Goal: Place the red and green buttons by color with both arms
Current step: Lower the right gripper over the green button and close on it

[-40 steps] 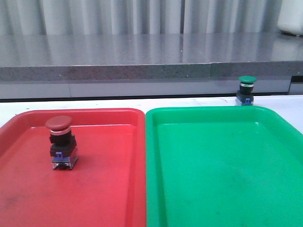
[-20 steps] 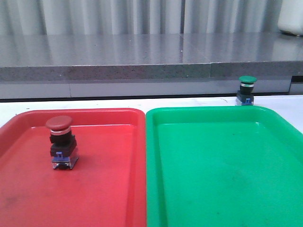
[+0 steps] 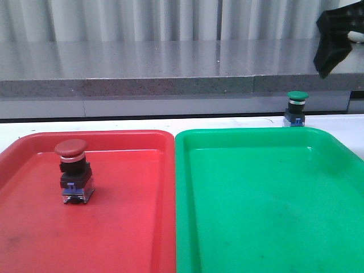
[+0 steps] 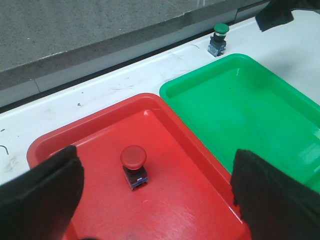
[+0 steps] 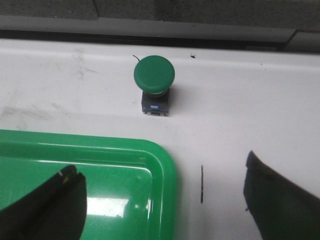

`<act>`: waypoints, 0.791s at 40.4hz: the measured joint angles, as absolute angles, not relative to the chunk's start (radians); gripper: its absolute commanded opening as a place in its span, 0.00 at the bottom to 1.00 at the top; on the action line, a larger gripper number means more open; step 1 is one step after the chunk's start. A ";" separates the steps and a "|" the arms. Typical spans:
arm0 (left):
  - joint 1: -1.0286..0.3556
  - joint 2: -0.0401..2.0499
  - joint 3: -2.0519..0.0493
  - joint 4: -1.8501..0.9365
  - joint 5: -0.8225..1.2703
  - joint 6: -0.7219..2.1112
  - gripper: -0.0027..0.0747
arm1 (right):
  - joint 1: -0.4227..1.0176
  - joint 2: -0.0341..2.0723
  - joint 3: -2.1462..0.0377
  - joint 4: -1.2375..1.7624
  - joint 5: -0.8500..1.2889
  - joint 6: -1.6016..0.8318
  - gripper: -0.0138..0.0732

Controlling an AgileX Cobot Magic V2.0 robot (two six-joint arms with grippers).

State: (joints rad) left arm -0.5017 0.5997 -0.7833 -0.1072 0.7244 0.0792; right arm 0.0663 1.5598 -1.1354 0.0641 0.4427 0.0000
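White tabletop (image 3: 114, 122) held our red tray (image 3: 131, 227) and green tray (image 3: 267, 216). Our red button (image 3: 73, 170) stood inside the red one. Our green button (image 3: 296, 108) stood just behind the green tray. Our left gripper (image 4: 155, 200) and right gripper (image 5: 160, 200) were both wide open, holding nothing.

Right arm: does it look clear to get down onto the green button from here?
Probably yes: the green button stands alone on the white table, just outside the green tray, with the open right gripper above it.

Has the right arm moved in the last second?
Yes. The right arm has come into the front view at the upper right, above the green button, which stands on the table behind the green tray.
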 measured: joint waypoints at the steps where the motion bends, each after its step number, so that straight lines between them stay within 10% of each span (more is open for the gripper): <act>1: -0.502 0.600 -0.783 -0.107 0.724 0.079 0.74 | 0.066 1.583 -1.159 0.064 0.455 0.000 0.91; 26: -0.502 0.600 -0.783 -0.107 0.724 0.079 0.55 | 0.066 2.080 -1.637 0.098 0.578 0.000 0.91; 32: -0.502 0.600 -0.783 -0.107 0.724 0.079 0.51 | 0.066 2.152 -1.703 0.113 0.586 0.000 0.71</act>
